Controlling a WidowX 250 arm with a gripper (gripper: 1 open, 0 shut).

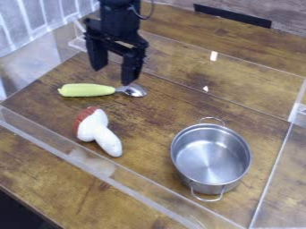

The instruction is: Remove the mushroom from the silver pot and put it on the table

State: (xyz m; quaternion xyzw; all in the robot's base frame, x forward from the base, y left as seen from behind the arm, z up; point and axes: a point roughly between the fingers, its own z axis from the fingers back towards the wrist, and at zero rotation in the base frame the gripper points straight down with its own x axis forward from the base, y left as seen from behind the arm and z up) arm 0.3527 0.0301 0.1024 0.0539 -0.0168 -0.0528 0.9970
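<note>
1. Camera: the mushroom [99, 131] lay on the table [149, 165], near left, outside the pot [210, 159]; likely light, soft, best gripped round its stem.
2. The gripper [116, 70], far left, had its jaws apart.
3. Counted: one mushroom, one pot, one spoon [89, 89].

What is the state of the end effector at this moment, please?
End effector: open, holding nothing; it hovers near the yellow-green handled spoon.
</note>
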